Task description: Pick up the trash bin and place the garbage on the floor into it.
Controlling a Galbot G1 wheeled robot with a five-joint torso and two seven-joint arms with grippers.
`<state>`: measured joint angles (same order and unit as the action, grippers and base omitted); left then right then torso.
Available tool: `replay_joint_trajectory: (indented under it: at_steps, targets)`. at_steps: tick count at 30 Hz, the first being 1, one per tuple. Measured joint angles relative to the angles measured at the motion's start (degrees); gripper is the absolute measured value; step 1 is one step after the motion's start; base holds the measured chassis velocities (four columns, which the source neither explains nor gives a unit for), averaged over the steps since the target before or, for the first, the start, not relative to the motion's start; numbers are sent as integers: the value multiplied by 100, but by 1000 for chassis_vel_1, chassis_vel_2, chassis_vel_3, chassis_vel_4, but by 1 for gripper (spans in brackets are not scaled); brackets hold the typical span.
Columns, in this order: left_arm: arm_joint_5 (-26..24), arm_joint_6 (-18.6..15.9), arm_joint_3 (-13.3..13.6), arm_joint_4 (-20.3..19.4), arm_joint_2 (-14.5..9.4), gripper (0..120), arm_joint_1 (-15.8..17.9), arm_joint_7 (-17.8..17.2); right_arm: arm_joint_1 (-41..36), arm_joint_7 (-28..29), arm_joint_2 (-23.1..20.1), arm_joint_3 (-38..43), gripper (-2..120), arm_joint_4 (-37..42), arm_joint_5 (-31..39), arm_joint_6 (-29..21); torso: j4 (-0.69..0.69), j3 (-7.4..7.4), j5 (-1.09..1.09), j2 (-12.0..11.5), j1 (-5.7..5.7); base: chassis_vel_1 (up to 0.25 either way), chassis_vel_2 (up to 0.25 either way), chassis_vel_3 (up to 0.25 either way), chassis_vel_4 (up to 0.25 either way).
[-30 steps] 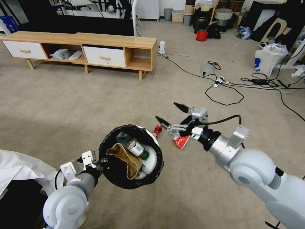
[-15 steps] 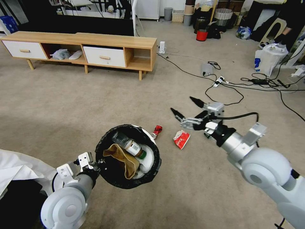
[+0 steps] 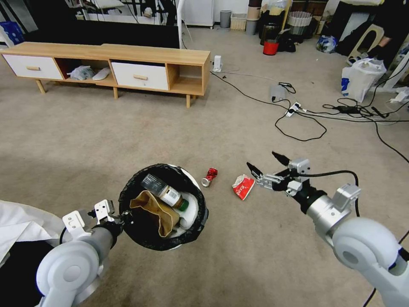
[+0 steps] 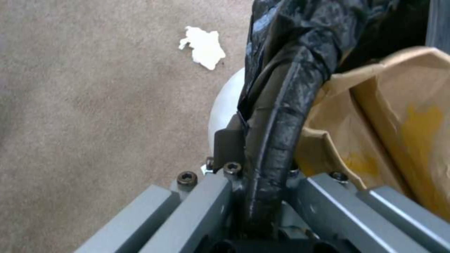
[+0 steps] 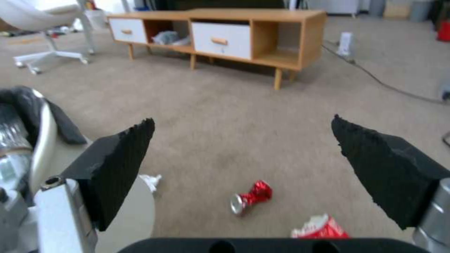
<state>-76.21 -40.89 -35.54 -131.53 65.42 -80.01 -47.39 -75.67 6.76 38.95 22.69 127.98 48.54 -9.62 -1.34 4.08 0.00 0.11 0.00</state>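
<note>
- Low on my left side, I am holding the trash bin (image 3: pixel 162 207) off the carpet (image 3: pixel 128 140) with the left pincer (image 4: pixel 262 168); its fingers are clamping the bag-wrapped rim, one inside and one outside the wall, as the left wrist view is showing.
- I am keeping the bin's mouth tilted up and toward the litter, which I judge is leaving it open for drops from the right arm.
- Inside the bin I am seeing a crumpled brown paper bag (image 3: pixel 155 212) and a plastic bottle (image 3: pixel 164 192) with a green cap; the bottle's label is carrying print I cannot read.
- I am holding the right pincer (image 3: pixel 267 165) spread wide and empty, hovering above the carpet just beside the snack wrapper (image 3: pixel 243 186). I judge this is a pre-grasp stance, with the jaws opened wide enough to straddle a piece.
- The wrapper, red and white, is lying flat on the carpet near the right pincer's nearer tip; it is bearing lettering that I cannot make out.
- The crushed red can (image 3: pixel 209 176) is lying on its side between the bin and the wrapper, apart from both. No brand is legible on it.
- A white tissue (image 4: pixel 202 46) is lying on the carpet close by the bin, seen from the left wrist.
- My judgement: the can, wrapper and tissue are waiting to be collected.
</note>
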Motion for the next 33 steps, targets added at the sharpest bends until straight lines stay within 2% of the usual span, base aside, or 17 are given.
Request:
replay_joint_trajectory:
  at_steps: [4,6,12,17,21,26,33]
  targets:
    - [-245,0,-52,123,-123,0,113,-134,-156,102,146,-32,98,-64,-130,-61,-1,0,0,0,0,0,0,0,0]
    - [-546,2,-111,301,-250,0,281,-294,-405,129,284,44,100,-110,-356,-104,0,0,0,0,0,0,0,0,0]
    - [-851,7,-87,415,-349,0,469,-528,-798,122,459,286,100,-154,-803,-123,-2,0,-1,0,0,0,0,0,0]
    - [-825,9,-41,389,-337,0,415,-530,-1068,70,703,445,100,-167,-1187,-93,-2,0,-1,0,0,0,0,0,0]
    - [-559,9,-12,291,-262,0,251,-378,-1169,-141,990,545,100,-314,-1756,122,-1,0,0,0,0,0,0,0,0]
    - [-365,9,-3,242,-243,0,177,-220,-1112,-231,1170,548,100,-367,-1886,185,0,0,0,0,0,0,0,0,0]
    - [-268,22,44,266,-212,0,259,-147,-973,-308,1261,519,100,-443,-1917,256,-1,0,0,0,0,0,0,0,0]
